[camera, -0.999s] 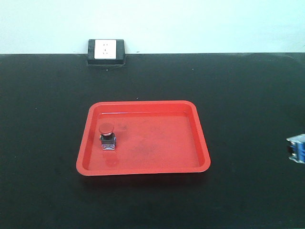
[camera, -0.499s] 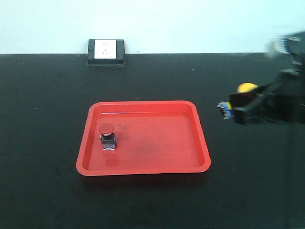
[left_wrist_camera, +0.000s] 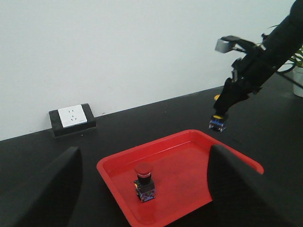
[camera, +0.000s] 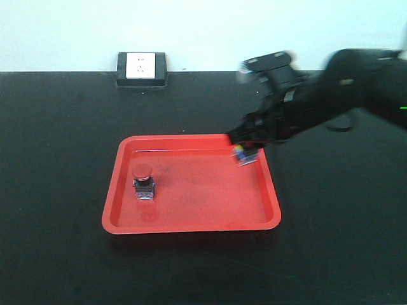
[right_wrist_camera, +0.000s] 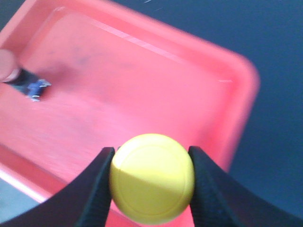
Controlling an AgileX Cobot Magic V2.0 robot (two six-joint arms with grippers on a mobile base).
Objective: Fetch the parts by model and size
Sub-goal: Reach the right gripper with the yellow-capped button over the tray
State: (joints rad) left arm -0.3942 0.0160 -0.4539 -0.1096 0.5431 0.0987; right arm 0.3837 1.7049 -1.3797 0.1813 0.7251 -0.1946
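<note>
Arm reaching over the glossy red tray (camera: 191,222), right gripper (right_wrist_camera: 150,182) clamping the round yellow button (right_wrist_camera: 152,184); red button (camera: 143,180) stands inside; left gripper's fingers (left_wrist_camera: 42,194) spread wide.

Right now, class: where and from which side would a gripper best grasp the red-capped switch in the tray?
Probably from above, fingers closing on the round cap of the red-capped switch: it stands upright in the red tray, cap topmost and wider than the neck, with open space around.

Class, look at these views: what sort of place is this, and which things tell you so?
Probably a lab test bench: a bare black table against a plain wall, a power socket, and a red tray for push-button switches.
</note>
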